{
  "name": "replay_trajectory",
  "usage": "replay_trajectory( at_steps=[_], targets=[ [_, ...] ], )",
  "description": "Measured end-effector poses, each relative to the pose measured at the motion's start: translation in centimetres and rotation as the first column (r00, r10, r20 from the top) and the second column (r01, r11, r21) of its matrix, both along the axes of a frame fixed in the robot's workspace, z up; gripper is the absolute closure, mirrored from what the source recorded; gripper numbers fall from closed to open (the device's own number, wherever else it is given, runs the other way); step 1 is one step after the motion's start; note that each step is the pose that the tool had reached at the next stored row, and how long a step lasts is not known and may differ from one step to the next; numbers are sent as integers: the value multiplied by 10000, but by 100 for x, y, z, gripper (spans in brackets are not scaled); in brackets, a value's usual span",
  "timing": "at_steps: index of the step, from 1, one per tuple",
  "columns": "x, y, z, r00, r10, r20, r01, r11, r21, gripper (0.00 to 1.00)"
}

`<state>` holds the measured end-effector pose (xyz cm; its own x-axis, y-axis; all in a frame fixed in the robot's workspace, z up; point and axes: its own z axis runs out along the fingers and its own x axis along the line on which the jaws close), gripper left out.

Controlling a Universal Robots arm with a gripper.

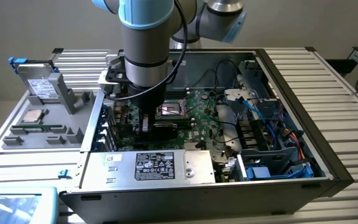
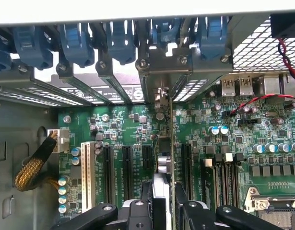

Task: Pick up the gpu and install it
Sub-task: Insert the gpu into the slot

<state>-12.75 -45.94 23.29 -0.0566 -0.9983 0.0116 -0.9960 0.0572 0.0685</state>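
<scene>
An open computer case (image 1: 328, 154) is seen lying on a slatted metal table (image 1: 347, 84), motherboard (image 1: 197, 119) exposed. The arm (image 1: 145, 42) is lowered into the case, with the gripper (image 1: 144, 129) down at the board just beside the CPU socket (image 1: 168, 111). A dark card, the gpu (image 1: 160, 133), is seen edge-on under the gripper; the fingers are too dark to be read. A labelled power supply (image 1: 157, 165) is placed at the near wall. Blue cables (image 1: 272, 123) are bundled toward the exterior view's right. A grey parts tray (image 1: 42, 128) with a hard drive (image 1: 42, 86) standing in it is set at the exterior view's left.
</scene>
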Motion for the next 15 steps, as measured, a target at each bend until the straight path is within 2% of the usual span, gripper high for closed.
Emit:
replay_trajectory(
  at_steps=[7,10,15],
  targets=[
    [6,1,-12,10000,-39,9,39,10000,-8,71],
    [-8,-2,-17,10000,-6,53,6,10000,-7,71],
    [-2,0,-15,10000,-66,52,66,10000,-15,71]
  ],
)
